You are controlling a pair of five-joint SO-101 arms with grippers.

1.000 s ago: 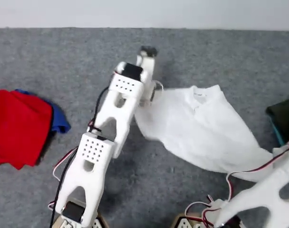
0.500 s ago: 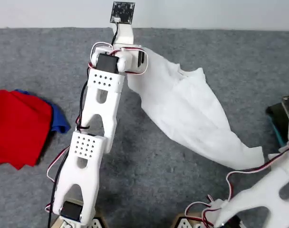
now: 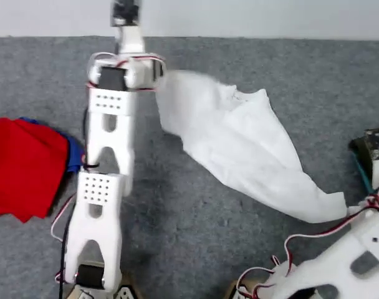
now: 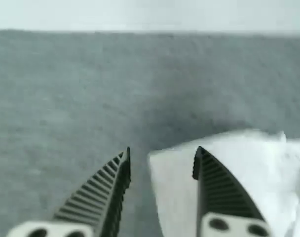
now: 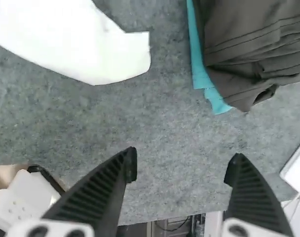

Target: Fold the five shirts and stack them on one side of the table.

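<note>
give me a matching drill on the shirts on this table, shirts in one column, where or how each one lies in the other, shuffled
1 white shirt
2 red shirt
3 blue shirt
4 dark grey shirt

a folded, on a teal shirt
b loose and unfolded
c on top of the blue shirt
d poking out under the red shirt

Pairs: 1-b, 2-c, 3-d, 4-a

Over the last second the left arm (image 3: 105,156) has swung from the middle of the table (image 3: 208,249) to its far edge, dragging one corner of the white shirt (image 3: 239,149) along. The shirt, previously broad, is now drawn into a long diagonal (left hand (image 4: 162,153) parted over that corner).
</note>
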